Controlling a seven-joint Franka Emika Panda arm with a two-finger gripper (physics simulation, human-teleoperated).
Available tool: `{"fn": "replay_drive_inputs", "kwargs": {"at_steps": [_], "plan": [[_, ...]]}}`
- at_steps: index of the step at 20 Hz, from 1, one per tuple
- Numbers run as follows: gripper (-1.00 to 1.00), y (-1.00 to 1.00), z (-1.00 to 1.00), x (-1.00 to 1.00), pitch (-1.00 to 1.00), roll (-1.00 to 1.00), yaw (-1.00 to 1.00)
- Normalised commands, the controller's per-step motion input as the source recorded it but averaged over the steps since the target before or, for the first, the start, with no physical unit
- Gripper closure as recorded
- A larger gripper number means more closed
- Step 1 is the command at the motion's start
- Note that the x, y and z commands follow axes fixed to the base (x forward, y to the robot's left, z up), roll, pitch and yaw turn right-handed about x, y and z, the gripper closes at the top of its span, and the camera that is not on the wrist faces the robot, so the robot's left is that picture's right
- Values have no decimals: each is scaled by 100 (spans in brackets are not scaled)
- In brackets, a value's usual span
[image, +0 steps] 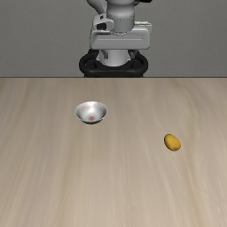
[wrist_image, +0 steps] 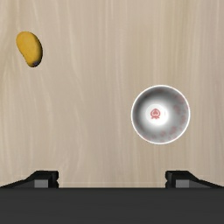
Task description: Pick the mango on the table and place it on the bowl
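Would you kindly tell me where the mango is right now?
The mango lies on the table toward the exterior view's right, well apart from the bowl.

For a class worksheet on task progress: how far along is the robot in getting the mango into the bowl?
Nothing looks done yet: the mango lies on the table, apart from the empty bowl. In hand: nothing, as the gripper is open above the table, fingers wide apart. Left: reach the mango, grasp it, carry it over and release it in the bowl.

Pale wooden table [image: 53, 177] below a plain grey wall [image: 35, 35].
The tabletop is light beige with a fine, streaked grain; the wall stands behind its far edge, flat and one even grey.
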Motion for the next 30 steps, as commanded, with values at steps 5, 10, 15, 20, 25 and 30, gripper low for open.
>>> {"fn": "replay_drive_inputs", "kwargs": {"at_steps": [5,10,15,20,25,30], "plan": [[-100,100,0,0,0,0,0],[-100,100,0,0,0,0,0],[-100,80,0,20,0,0,0],[-100,0,0,100,0,0,0],[-100,0,0,100,0,0,0],[-100,0,0,60,0,0,0]]}}
